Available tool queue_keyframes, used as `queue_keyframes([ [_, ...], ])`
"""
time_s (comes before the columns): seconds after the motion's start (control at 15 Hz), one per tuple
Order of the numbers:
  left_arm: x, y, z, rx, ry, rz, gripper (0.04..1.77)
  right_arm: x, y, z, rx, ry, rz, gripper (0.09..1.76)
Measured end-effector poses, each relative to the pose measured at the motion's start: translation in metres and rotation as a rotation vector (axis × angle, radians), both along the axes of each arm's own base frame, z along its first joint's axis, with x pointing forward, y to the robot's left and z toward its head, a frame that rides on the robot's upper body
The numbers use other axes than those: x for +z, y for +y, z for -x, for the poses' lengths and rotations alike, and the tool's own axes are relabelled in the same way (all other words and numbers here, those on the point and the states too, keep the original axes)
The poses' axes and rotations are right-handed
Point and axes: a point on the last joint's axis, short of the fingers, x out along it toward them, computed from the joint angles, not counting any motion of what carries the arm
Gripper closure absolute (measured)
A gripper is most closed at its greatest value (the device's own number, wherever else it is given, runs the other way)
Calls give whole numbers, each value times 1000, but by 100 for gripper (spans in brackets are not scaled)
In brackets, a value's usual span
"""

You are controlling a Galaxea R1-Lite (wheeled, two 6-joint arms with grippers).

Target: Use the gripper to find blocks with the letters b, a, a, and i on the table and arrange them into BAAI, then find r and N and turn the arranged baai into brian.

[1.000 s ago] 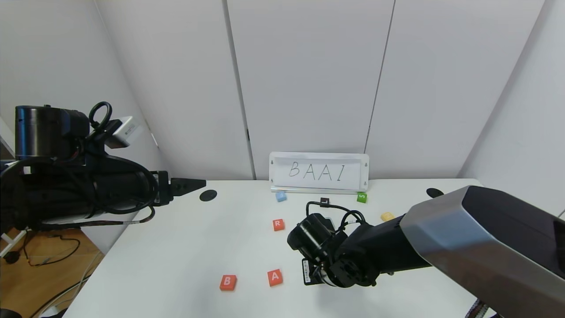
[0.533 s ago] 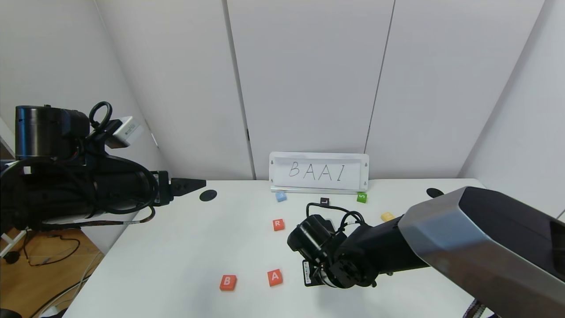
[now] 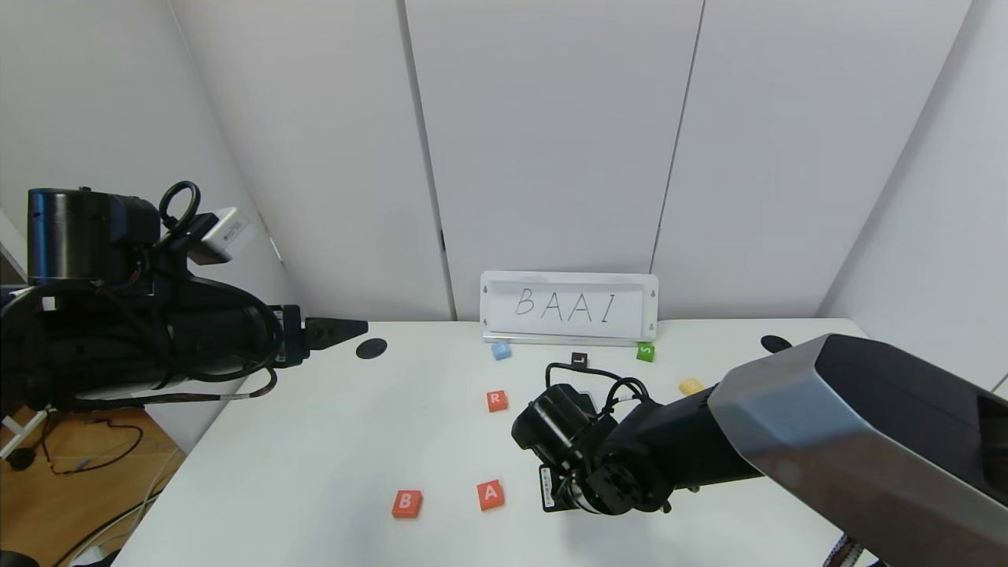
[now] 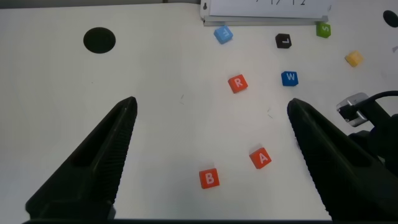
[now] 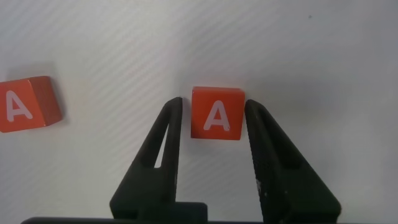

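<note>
At the back stands a white sign (image 3: 568, 306) with handwritten BAAI. Before it lie a light blue cube (image 3: 501, 350), a black cube (image 3: 579, 359) and a green S cube (image 3: 646, 352). A blue W cube (image 4: 289, 78) lies nearer.

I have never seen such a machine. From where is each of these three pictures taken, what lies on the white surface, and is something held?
This is a robot with two black arms, each ending in a two-fingered tool. The wide picture comes from a camera on its head, the other two from cameras on its wrists. On the large white table lie small letter cubes: an orange-red B cube, an orange-red A cube, an orange-red R cube, and others near a white sign reading BAAI. The left tool hangs open at the table's left side, holding nothing. The right tool is low over a second orange-red A cube. Its fingers flank it with a gap on one side, so the cube seems to lie free.
</note>
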Motion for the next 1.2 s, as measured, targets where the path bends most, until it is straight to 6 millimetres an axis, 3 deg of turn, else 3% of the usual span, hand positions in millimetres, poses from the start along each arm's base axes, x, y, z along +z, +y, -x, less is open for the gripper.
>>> queue_keyframes([
  [0.27,0,0,0,0,1,0,9,0,0,0,-1,-1,0,68],
  [0.47,0,0,0,0,0,0,9,0,0,0,-1,-2,0,51],
  [1.2,0,0,0,0,0,1,9,22,-10,-3,-39,-51,10,23],
])
